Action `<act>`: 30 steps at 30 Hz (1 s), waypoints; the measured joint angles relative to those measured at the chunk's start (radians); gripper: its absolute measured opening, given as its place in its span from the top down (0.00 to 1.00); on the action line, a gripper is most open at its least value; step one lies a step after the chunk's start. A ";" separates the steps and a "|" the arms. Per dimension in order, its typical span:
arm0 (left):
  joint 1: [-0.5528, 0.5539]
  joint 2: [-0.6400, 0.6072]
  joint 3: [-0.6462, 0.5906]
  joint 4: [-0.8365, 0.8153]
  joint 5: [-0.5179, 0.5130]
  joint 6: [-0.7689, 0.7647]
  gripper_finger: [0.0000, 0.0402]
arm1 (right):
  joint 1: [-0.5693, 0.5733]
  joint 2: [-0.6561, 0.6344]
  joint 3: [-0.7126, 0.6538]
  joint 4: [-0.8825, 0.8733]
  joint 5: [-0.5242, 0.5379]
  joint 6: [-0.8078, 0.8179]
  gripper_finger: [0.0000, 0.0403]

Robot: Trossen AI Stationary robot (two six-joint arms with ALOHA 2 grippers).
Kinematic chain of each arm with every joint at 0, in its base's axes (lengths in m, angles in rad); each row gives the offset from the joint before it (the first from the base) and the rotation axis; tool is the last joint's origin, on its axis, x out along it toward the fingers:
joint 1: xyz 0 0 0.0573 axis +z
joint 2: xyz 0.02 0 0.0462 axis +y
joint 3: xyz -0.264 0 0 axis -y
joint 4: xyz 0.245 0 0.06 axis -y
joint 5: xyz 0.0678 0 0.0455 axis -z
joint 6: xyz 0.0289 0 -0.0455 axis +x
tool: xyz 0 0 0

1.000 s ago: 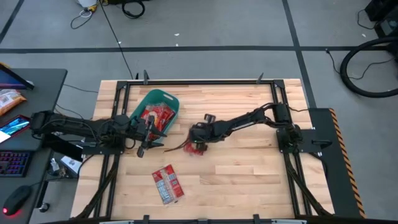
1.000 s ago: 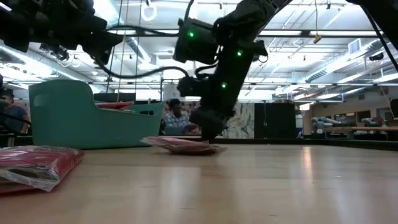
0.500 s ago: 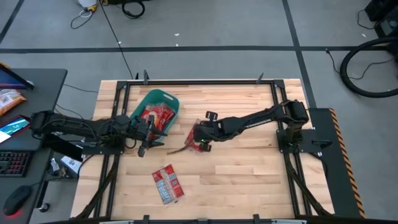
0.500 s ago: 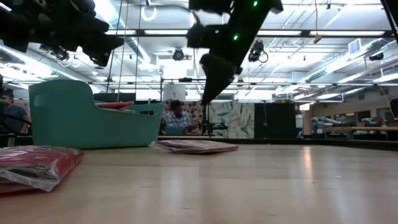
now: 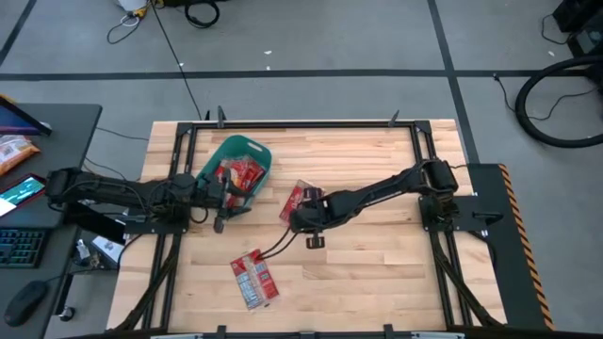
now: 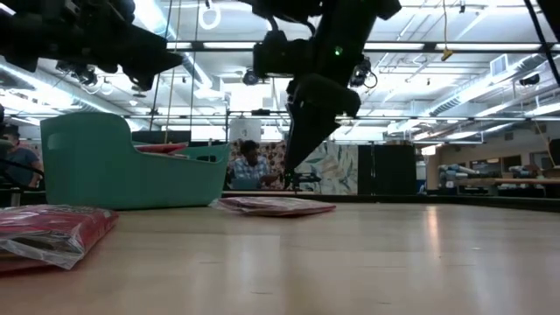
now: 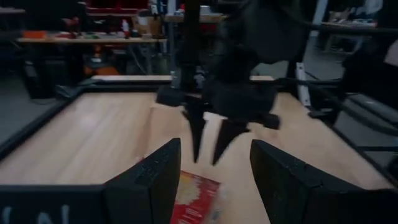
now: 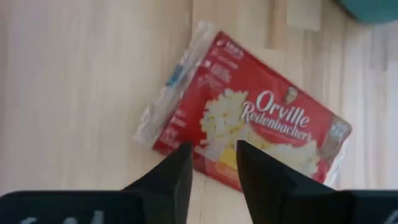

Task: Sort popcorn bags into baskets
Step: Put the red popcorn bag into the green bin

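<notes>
One red popcorn bag (image 5: pixel 303 198) with a yellow-cream picture lies flat on the wood in the middle of the table, also seen in the low view (image 6: pixel 276 206) and the right wrist view (image 8: pixel 249 124). My right gripper (image 5: pixel 301 217) hangs open above its near edge, fingers pointing down (image 6: pixel 291 162), touching nothing. The teal basket (image 5: pixel 247 143) stands to the left with several red bags (image 5: pixel 240 174) inside. My left gripper (image 5: pixel 226 202) is open and empty beside the basket's right near corner. Another bag (image 5: pixel 254 280) with white-grey panels lies toward the near edge.
The basket's wall (image 6: pixel 114 166) stands left of the middle bag. The near bag (image 6: pixel 48 232) lies close to the low camera. Bare wood spreads right of and behind the right arm. Black frame rails (image 5: pixel 419 151) border the table. People (image 6: pixel 249 166) sit in the room beyond.
My right gripper, which had its fingers down on the middle bag, has risen clear of it, and its wrist has swung toward the near edge. The bag has stayed on the table and now lies flat. My left arm has shifted slightly.
</notes>
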 joint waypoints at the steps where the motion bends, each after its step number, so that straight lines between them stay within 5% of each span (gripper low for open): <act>1: 0.000 0.000 0.000 0.002 -0.011 0.008 0.51 | 0.006 0.008 0.017 -0.009 0.002 -0.001 0.64; 9: 0.000 0.000 0.000 0.034 -0.025 0.081 0.51 | 0.058 0.036 0.068 -0.034 0.097 -0.148 0.43; 16: 0.001 0.000 0.000 0.051 -0.026 0.123 0.51 | 0.058 0.051 0.063 0.031 0.128 -0.098 0.30; 30: 0.001 0.000 0.000 0.057 -0.026 0.139 0.51 | 0.116 0.171 0.060 0.052 0.231 -0.119 0.29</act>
